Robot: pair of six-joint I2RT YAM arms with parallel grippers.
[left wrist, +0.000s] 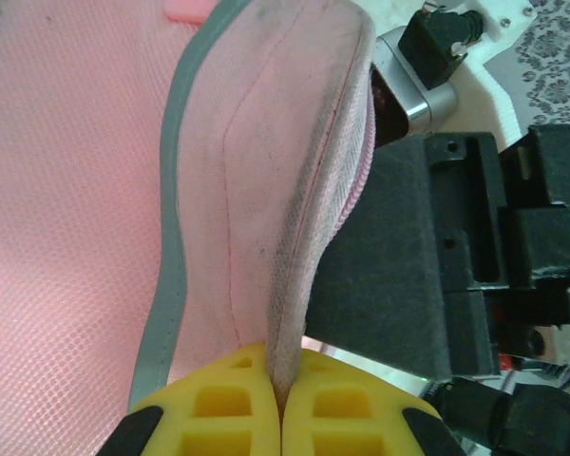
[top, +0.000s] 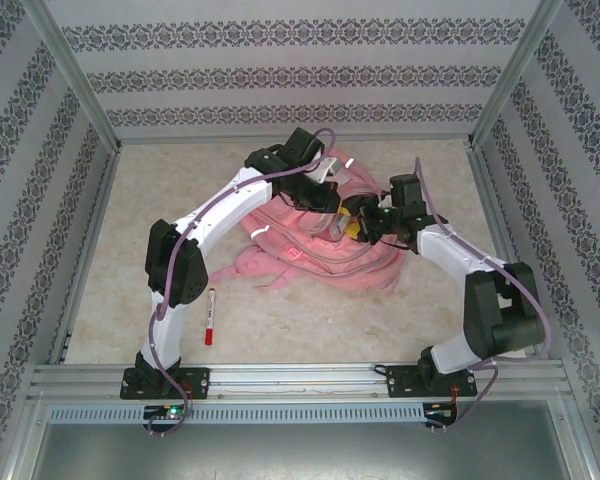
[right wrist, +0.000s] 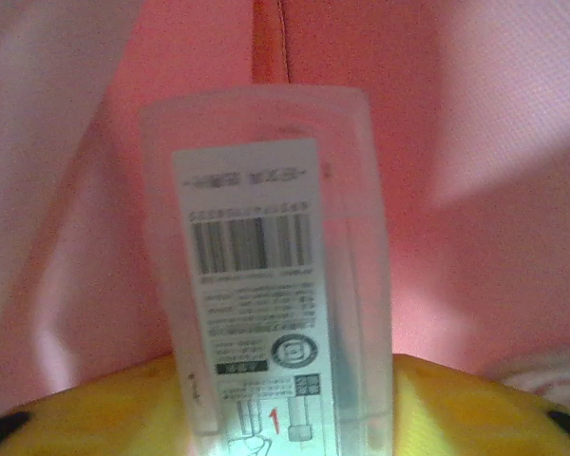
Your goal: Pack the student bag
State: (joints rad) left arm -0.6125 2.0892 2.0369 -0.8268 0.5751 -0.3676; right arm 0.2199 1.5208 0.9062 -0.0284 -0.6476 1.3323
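One student bag, long axis left-right; left fingers tight on its rim, right fingers round clear case, grip unclear.

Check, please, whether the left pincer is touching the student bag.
Touching. The left wrist view shows the left pincer shut on the student bag, its zippered rim pinched between the yellow pads.

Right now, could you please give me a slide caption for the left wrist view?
Left claw shut on the zippered rim of the pink student bag.
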